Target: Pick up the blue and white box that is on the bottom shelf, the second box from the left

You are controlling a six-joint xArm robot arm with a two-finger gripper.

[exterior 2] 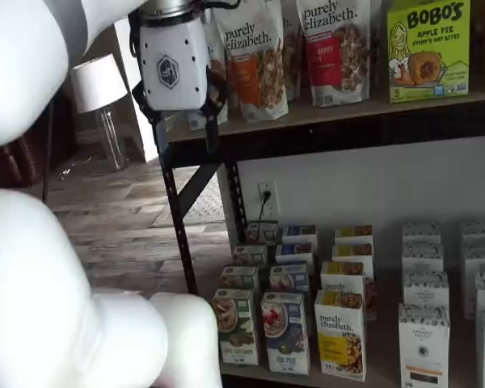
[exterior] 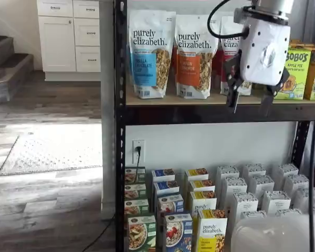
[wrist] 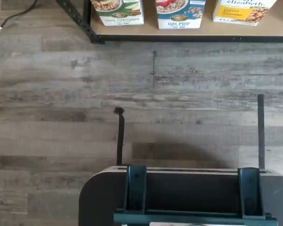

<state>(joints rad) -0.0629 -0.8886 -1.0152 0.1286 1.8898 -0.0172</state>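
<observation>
The blue and white box [wrist: 180, 14] stands at the front of the bottom shelf [wrist: 179, 32], between a green-and-white box and a yellow-and-white one. Both shelf views show the box [exterior: 177, 233] [exterior 2: 285, 331] low down, with more rows behind it. My gripper [exterior: 250, 102] [exterior 2: 186, 137] hangs high in front of the upper shelf, far above the box. A plain gap shows between its two black fingers [exterior: 233, 100], with nothing between them. In the wrist view a dark mount with teal brackets [wrist: 188, 197] appears, and the fingers too.
The green-and-white box [wrist: 119, 12] and the yellow "purely elizabeth" box [wrist: 243, 10] flank the target. Tall granola pouches [exterior: 149, 52] fill the upper board. White boxes [exterior: 260, 191] stand at the right. The rack's black post [exterior: 119, 131] and my white arm [exterior 2: 48, 283] are near.
</observation>
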